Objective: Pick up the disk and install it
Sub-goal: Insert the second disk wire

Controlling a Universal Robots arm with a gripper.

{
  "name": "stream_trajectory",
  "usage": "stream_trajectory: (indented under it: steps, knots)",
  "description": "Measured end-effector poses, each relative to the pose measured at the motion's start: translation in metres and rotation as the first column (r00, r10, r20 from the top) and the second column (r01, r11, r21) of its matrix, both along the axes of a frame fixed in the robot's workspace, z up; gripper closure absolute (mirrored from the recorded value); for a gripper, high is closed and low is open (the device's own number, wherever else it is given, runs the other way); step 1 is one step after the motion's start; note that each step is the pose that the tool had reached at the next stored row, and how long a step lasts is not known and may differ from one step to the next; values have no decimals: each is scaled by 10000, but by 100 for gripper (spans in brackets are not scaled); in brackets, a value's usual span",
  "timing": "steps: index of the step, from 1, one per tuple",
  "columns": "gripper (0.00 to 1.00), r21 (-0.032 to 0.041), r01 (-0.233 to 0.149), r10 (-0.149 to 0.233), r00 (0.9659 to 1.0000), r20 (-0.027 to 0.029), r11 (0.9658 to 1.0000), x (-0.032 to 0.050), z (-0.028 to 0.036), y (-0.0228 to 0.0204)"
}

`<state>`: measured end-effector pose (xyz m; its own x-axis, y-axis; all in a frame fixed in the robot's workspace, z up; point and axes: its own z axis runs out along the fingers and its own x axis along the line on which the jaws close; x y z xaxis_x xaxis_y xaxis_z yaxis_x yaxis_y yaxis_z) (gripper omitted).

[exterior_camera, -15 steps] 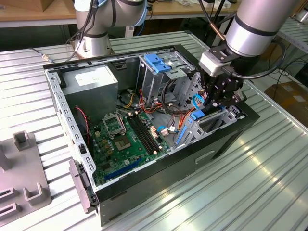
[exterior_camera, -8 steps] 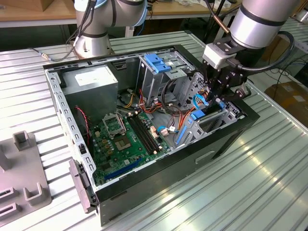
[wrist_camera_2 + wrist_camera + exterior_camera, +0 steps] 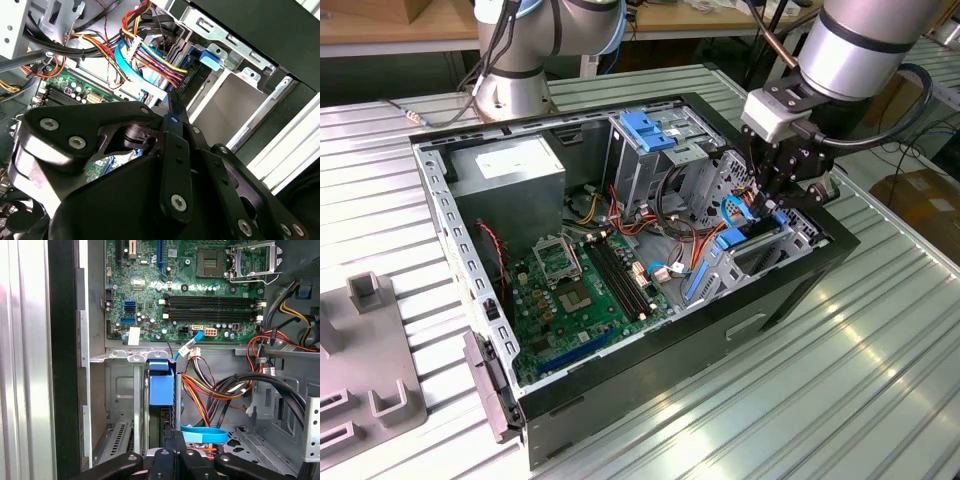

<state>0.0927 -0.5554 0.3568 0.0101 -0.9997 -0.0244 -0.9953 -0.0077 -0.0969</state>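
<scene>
Gripper is sitting inside the open PC case, at the corner nearest the exterior view's right, over the lower drive bay. It is gripping the disk edge-on: in the first wrist view the blue bracket and silver edge are standing upright between the black fingers, jaws narrowed onto it. The disk is sitting in the bay opening beside the case's side wall; can't tell whether it's fully seated. A blue SATA cable is looping just beside the fingers, and the coloured power wires are bunching close by. Motherboard is lying on the case floor, power supply at the far corner.
</scene>
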Motion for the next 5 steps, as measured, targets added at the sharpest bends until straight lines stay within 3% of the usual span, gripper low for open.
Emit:
stream_trajectory:
  steps: [5]
  knots:
    - [90, -1, 0, 0, 10000, 0, 10000, 0, 6, 0]
